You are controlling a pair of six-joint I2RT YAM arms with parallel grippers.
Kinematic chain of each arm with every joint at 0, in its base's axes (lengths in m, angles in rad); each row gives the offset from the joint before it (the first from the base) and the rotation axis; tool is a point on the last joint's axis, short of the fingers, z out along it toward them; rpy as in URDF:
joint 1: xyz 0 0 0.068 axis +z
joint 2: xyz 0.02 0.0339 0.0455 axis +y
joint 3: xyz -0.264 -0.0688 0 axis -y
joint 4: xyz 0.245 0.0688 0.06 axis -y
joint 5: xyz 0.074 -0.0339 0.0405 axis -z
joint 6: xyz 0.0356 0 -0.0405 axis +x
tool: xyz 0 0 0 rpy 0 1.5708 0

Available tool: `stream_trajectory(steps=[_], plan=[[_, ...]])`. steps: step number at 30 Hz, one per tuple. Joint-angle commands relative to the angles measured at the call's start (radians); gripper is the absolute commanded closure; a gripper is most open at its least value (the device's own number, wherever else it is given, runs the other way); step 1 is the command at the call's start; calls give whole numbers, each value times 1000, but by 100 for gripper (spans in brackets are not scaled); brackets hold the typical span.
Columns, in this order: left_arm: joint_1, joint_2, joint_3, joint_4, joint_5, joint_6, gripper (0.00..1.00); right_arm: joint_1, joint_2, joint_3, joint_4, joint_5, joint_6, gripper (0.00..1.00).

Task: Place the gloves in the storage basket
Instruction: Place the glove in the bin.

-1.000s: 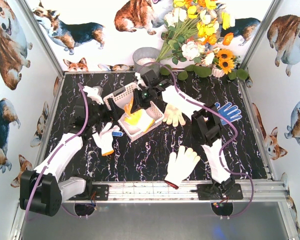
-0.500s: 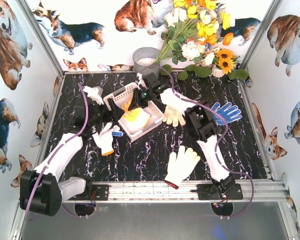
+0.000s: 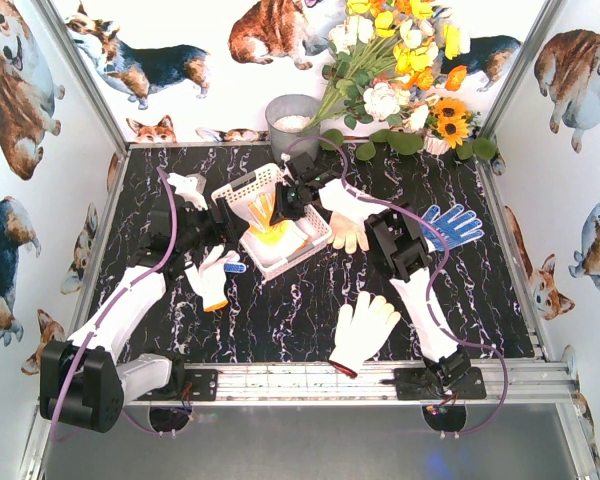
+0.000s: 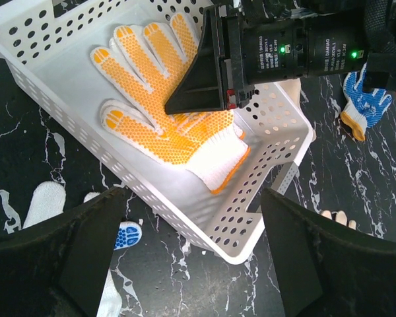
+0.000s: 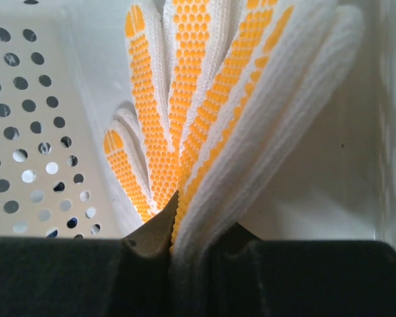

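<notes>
The white lattice storage basket (image 3: 302, 243) sits tilted at mid-table, also in the left wrist view (image 4: 264, 218). My right gripper (image 3: 288, 197) reaches into it, shut on an orange-dotted glove (image 5: 204, 99) that hangs down onto the basket floor (image 4: 165, 112). My left gripper (image 3: 228, 213) is open at the basket's left side, its jaws wide apart either side of the basket's near corner (image 4: 195, 198). On the table lie a white glove (image 3: 348, 218), a blue-dotted glove (image 3: 455, 222), a red-cuffed white glove (image 3: 362, 330), an orange-cuffed glove (image 3: 212, 277) and a white glove (image 3: 187, 187).
A grey round metal bucket (image 3: 292, 118) stands at the back, next to a bunch of flowers (image 3: 400, 80). Walls with dog pictures close in the table on three sides. The aluminium rail (image 3: 310, 378) with the arm bases runs along the near edge.
My right gripper has lowered the orange-dotted glove deeper into the basket, and its arm has swung left. The basket has shifted slightly. The left arm has stayed put.
</notes>
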Motion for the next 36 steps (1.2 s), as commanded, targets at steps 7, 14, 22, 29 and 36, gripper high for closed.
stream_trajectory(steps=[7, 14, 22, 29, 36], plan=[[14, -31, 10, 6, -61, -15, 20, 51, -19, 44, -121, 252, 81, 96], [17, -48, 5, -7, -71, -16, 20, 69, -2, 44, -95, 262, 218, 96], [23, -73, -3, -18, -69, -17, 20, 69, 2, 123, -179, 337, 128, 81], [25, -102, -7, -31, -72, -19, 19, 71, -10, 193, -259, 311, 49, 50], [25, -137, -32, -37, -68, -32, 19, 71, -97, 96, -289, 310, 14, 39]])
